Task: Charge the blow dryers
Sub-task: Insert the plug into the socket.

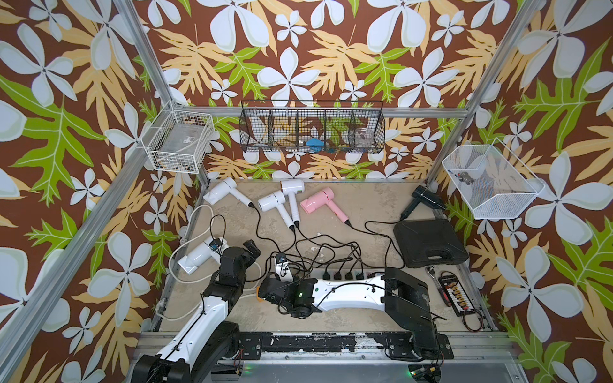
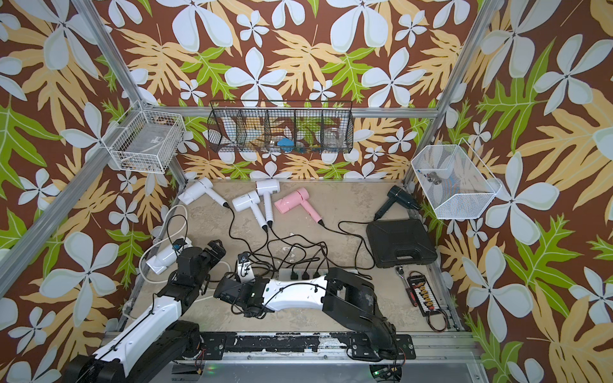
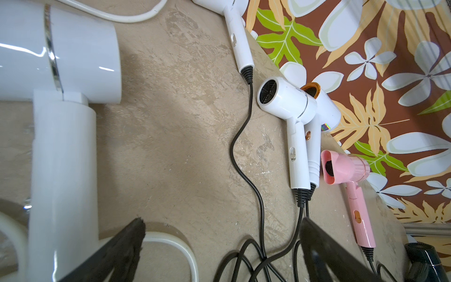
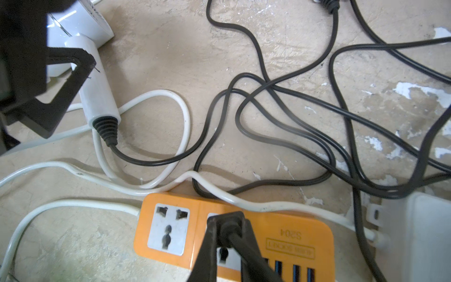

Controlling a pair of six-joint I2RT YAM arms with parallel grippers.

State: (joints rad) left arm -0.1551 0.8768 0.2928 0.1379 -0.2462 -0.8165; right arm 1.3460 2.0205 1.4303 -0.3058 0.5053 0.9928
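Note:
Three white blow dryers (image 1: 225, 190) (image 1: 275, 204) (image 1: 292, 195), a pink one (image 1: 320, 200) and a black one (image 1: 424, 199) lie along the back of the table, their black cords tangled mid-table. Another white dryer (image 1: 199, 257) lies at the left. Beside its handle (image 3: 63, 158) my left gripper (image 1: 251, 251) (image 3: 223, 227) stands open and empty. My right gripper (image 4: 228, 219) is shut on a black plug (image 4: 229, 228), which sits at the second socket of the orange power strip (image 4: 280, 227). Whether its pins are fully in is hidden.
A long white power strip (image 1: 368, 275) under my right arm holds several black plugs. A black case (image 1: 429, 242), a ratchet (image 1: 433, 273) and a red-black board (image 1: 452, 293) lie at the right. White cable (image 4: 170, 136) loops round the near dryer. Wire baskets (image 1: 311, 127) hang on the walls.

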